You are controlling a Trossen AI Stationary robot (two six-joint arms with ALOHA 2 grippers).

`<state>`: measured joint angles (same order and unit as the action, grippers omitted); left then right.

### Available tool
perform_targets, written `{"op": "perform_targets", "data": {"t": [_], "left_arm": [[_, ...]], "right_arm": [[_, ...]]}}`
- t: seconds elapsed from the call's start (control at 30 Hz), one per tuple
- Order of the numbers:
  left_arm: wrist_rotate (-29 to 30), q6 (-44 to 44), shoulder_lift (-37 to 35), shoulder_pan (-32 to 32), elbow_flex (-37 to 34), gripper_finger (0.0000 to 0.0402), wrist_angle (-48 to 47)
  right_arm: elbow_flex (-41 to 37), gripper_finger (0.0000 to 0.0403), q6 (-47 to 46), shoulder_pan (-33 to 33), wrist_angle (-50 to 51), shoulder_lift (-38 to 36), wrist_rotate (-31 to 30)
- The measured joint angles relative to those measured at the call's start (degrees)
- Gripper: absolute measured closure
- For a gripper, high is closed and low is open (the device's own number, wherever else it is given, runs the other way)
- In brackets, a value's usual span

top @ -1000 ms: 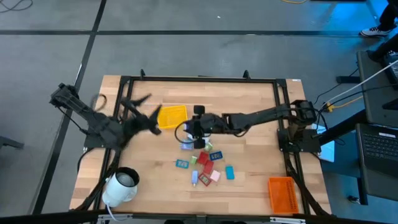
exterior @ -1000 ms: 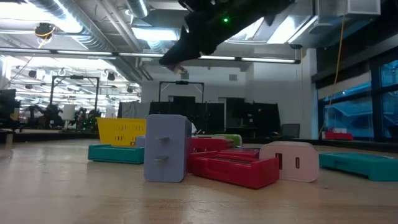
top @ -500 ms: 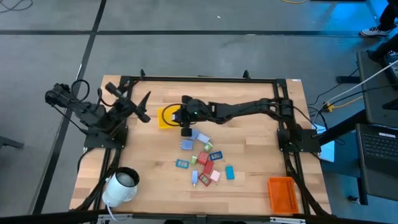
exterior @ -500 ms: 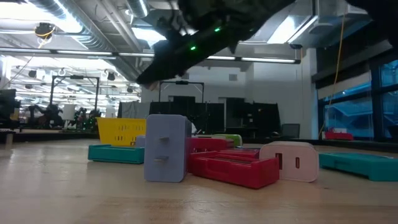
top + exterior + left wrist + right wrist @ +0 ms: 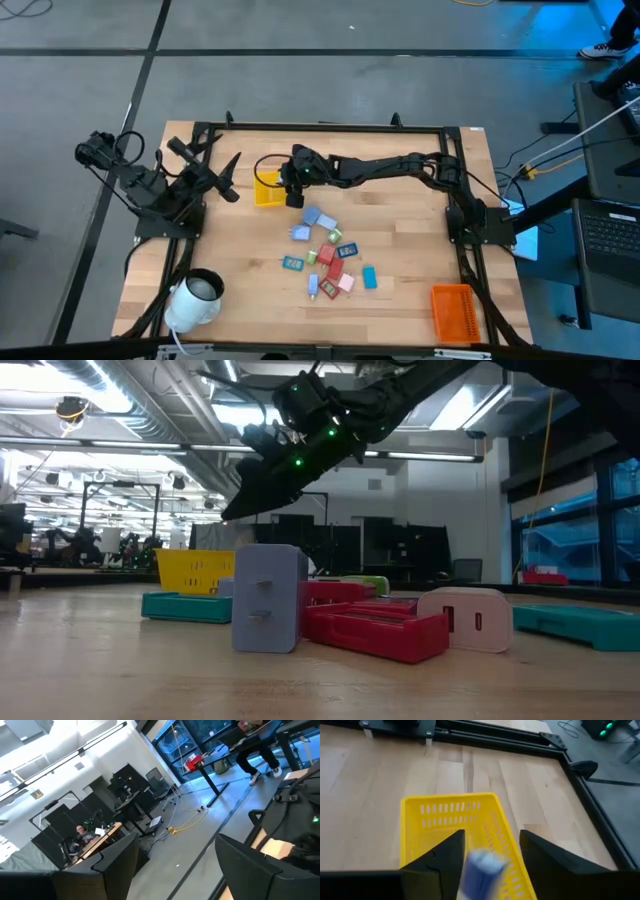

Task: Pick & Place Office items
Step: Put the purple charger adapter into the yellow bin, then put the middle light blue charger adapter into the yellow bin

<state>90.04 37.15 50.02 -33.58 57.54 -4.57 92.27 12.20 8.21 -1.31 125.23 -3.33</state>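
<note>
The office items (image 5: 325,255) lie as a loose pile of several small blue, teal, red and pink pieces on the wooden table, also close in the low view (image 5: 375,630). My right gripper (image 5: 291,188) reaches across the table and hovers over the yellow tray (image 5: 266,190). In the right wrist view its fingers stand apart (image 5: 491,834) above the tray (image 5: 450,820), with a blurred light-blue piece (image 5: 480,866) between them. My left gripper (image 5: 228,170) is open at the table's left side, tipped up (image 5: 175,845). My right gripper has the light-blue piece (image 5: 480,866) between its fingers from above, over the yellow tray. The piece shows blurred, close to one finger (image 5: 451,857) and with a gap to the other. Whether a finger still touches it, I cannot tell.
A white roll (image 5: 195,298) lies at the near left corner and an orange tray (image 5: 452,310) at the near right. A dark frame (image 5: 320,127) runs around the table's edges. Bare wood lies right of the pile.
My right gripper has moved from above the pile toward the far left, and it is now over the yellow tray. My left arm has drawn back from beside the tray toward the table's left edge and tipped upward.
</note>
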Motion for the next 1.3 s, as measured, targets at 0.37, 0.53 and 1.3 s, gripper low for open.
{"op": "perform_targets", "data": {"t": [0.37,0.53,1.3], "left_arm": [[0.0,-0.1,0.0,-2.3,-0.1,0.0141,0.1],[0.0,0.1,-1.0,-3.9,-4.3,0.0141,0.6],[0.0,0.3,-0.5,-8.5,-16.9,0.0141,18.4]], "right_arm": [[0.0,0.0177,-1.7,-2.0,4.9,0.0,4.5],[0.0,0.0185,-1.9,-6.4,16.3,-0.2,7.6],[0.0,0.0185,-8.1,-14.6,24.8,-4.6,5.7]]}}
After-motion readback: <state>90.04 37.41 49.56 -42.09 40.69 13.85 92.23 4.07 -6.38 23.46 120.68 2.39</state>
